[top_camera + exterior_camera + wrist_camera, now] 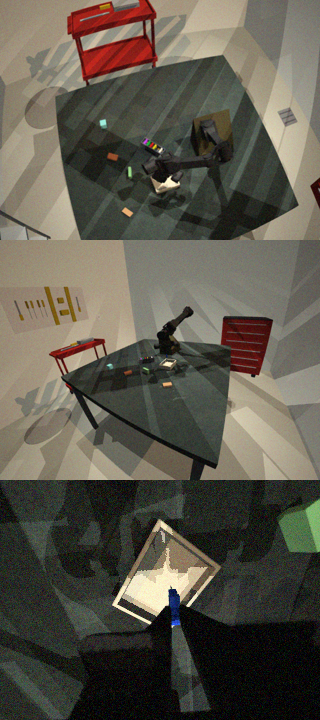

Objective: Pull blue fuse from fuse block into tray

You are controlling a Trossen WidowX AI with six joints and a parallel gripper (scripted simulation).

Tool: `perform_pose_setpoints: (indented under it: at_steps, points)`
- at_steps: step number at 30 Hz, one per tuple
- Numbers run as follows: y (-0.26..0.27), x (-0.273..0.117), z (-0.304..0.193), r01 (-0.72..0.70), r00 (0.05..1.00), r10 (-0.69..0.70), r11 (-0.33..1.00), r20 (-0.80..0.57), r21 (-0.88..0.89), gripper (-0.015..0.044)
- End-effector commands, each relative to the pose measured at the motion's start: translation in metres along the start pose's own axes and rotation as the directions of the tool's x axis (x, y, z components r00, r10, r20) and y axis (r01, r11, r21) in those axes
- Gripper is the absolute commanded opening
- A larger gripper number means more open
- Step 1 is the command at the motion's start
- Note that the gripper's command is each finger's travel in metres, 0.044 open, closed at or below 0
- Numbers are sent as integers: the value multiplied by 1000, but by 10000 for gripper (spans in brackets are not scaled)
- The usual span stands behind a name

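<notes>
The blue fuse [166, 355] [174, 600] is held upright in my gripper [174, 609], which is shut on it. In the wrist view its lower end shows in front of the tray [168, 188] [164, 367] [137, 562]. In the exterior view it hangs above the tray's back edge; the exact height is hard to tell. The arm hides the fuse and fingertips in the top view. The fuse block [149, 150] [147, 361] stands beside the tray with purple, green, red, yellow and white fuses and an empty slot between yellow and white.
A green block [129, 172] [146, 370] [302, 527] lies near the tray. An orange-red block [112, 156] [127, 372], a light orange block [127, 212] [167, 384] and a turquoise cube [103, 123] [110, 366] lie farther out on the table.
</notes>
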State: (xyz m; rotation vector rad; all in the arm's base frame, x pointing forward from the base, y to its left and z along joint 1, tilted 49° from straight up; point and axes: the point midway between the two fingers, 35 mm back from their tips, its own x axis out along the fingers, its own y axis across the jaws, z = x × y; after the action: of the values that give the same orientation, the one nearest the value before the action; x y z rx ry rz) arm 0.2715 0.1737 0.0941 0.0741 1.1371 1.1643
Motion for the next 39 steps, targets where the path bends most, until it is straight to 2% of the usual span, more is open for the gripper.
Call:
perform_pose_setpoints:
  at_steps: [1, 30, 39]
  points:
    - [6, -1, 3, -5, 1000, 5, 1000, 3, 12, 0]
    - [6, 39, 3, -7, 1000, 6, 1000, 4, 12, 0]
    - [7, 36, 6, -10, 1000, 10, 1000, 9, 3, 236]
